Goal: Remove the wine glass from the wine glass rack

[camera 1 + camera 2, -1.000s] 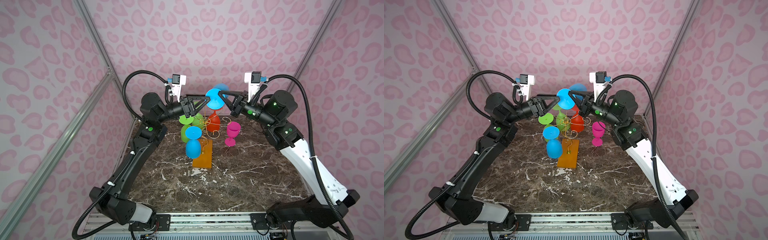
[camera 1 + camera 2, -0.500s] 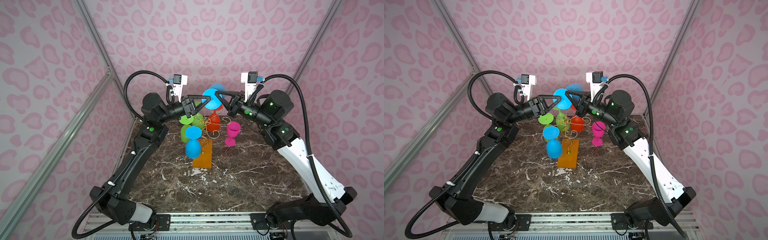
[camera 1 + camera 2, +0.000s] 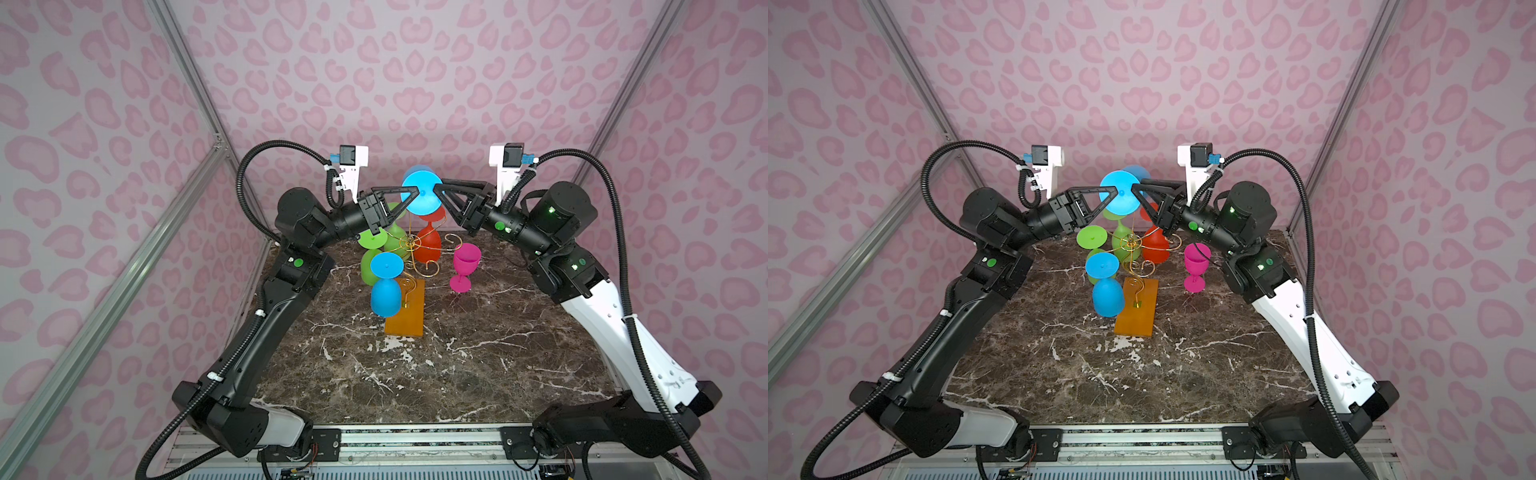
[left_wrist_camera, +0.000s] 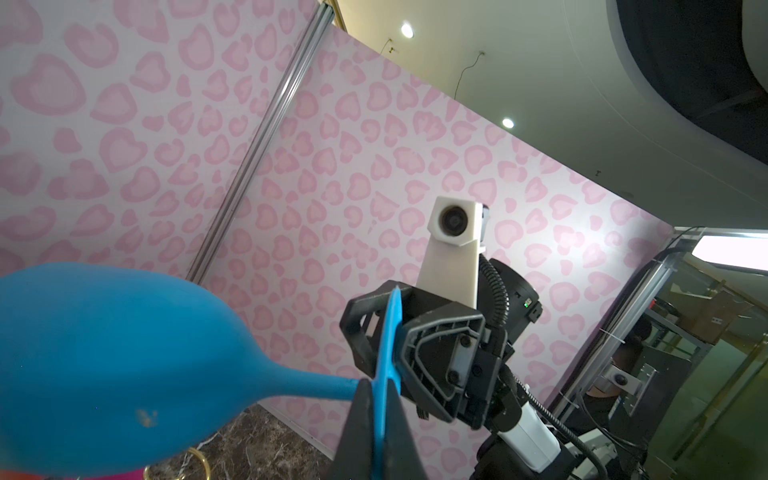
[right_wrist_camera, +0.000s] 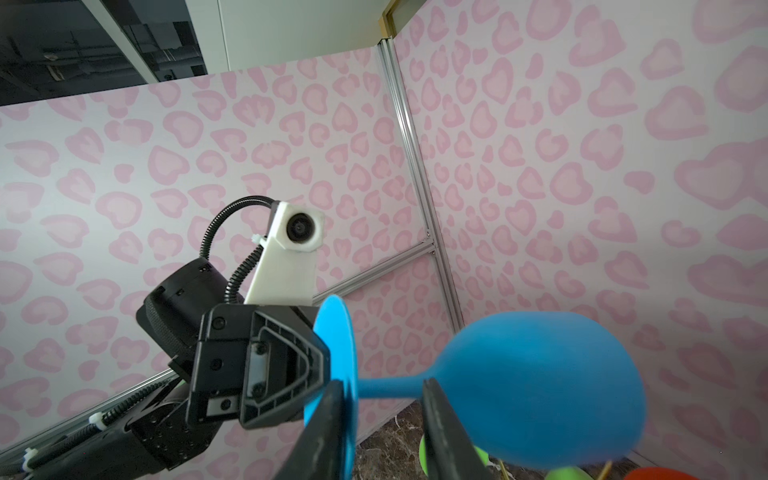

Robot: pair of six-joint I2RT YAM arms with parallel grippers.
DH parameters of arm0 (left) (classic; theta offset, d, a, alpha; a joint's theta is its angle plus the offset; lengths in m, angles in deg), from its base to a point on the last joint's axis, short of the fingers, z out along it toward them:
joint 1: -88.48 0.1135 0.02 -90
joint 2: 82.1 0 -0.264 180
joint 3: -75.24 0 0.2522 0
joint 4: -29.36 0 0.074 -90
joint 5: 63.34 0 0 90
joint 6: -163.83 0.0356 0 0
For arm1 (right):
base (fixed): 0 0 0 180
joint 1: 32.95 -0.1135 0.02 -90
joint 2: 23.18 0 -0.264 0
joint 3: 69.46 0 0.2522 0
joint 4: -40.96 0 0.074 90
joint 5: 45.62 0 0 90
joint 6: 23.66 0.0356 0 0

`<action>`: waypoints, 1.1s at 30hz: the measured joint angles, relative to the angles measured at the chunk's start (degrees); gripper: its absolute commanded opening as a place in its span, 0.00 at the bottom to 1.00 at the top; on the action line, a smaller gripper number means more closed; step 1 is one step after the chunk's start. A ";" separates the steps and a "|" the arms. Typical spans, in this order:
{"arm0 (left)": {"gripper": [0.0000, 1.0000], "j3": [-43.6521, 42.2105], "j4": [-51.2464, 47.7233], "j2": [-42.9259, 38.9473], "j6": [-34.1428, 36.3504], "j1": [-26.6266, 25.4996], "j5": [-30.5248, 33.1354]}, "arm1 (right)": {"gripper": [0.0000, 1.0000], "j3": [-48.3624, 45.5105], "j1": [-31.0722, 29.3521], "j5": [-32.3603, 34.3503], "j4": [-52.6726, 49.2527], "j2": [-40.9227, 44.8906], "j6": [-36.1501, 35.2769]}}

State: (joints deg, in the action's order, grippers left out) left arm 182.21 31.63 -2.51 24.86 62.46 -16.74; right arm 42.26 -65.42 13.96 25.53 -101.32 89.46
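A blue wine glass lies on its side in the air above the wine glass rack, a gold wire stand on an orange-brown base. My left gripper is shut on the edge of the glass's round foot. From the other side my right gripper stands open. Its fingers straddle the stem, one against the foot and one by the bowl.
A second blue glass, a green glass and a red glass hang upside down on the rack. A magenta glass stands upright on the marble table to the rack's right. Pink patterned walls close in three sides.
My left gripper has shut on the blue glass's foot. My right gripper, shut on the glass a second ago, has opened. The glass stays above the rack.
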 measured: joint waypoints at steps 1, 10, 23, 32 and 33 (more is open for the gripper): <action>0.04 0.00 0.35 -0.50 -0.42 0.09 0.98 | 0.63 -0.48 0.22 0.55 -0.31 0.81 -0.61; 0.04 0.17 1.29 -0.96 -7.67 0.52 7.72 | 0.92 -13.90 -0.33 10.56 0.59 7.63 -11.85; 0.04 0.15 1.44 -0.55 -15.04 0.68 9.42 | 0.98 -22.34 -6.93 17.59 20.72 3.10 -27.58; 0.04 -0.17 1.60 -0.76 -16.57 0.90 9.79 | 0.98 -19.87 -8.33 21.84 30.73 -4.59 -31.95; 0.04 -0.22 1.62 -0.81 -16.81 0.90 9.81 | 0.98 -19.45 -8.41 22.27 31.61 -5.25 -32.24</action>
State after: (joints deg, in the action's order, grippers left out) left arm 181.99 33.25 -3.32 8.05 63.36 -6.93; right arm 22.80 -73.83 36.24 57.14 -106.57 57.22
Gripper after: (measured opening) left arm 0.064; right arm 0.983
